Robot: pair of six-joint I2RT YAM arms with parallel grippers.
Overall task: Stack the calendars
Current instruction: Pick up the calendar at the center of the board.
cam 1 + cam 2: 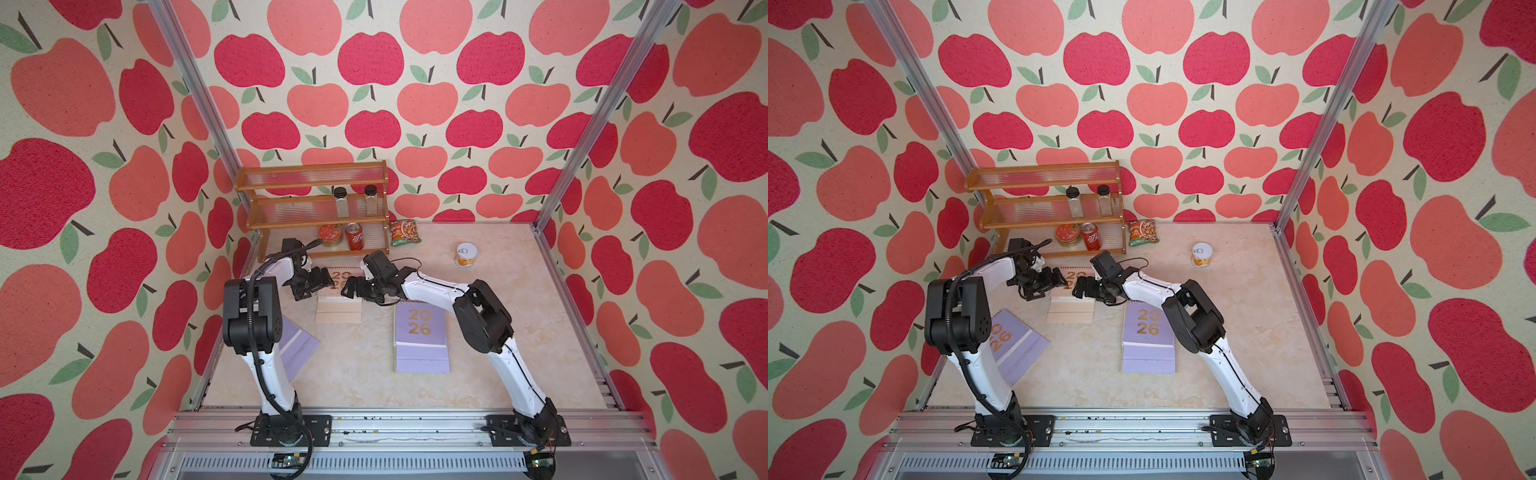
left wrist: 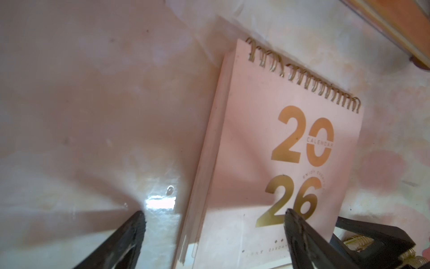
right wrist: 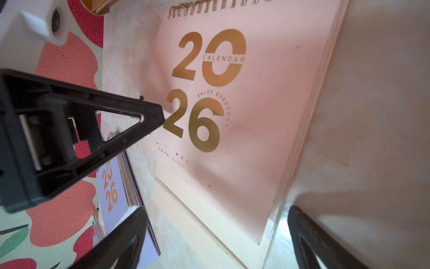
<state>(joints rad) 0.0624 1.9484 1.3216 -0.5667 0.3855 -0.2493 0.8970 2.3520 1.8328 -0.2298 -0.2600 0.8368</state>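
I'm holding the left gripper (image 2: 214,213) and right gripper (image 3: 218,209) wide open, empty, each pair of fingers straddling the pink calendar's (image 2: 267,139) edge.

table (image 1: 353,382) | pink calendar (image 1: 337,309) | middle lilac calendar (image 1: 420,338) | left lilac calendar (image 1: 300,347) | snack packet (image 1: 404,232) | tin (image 1: 465,254) | rack (image 1: 316,208)

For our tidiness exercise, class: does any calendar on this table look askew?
Yes. The lilac calendar on the left lies turned at an angle; the pink calendar and the other lilac calendar lie square.
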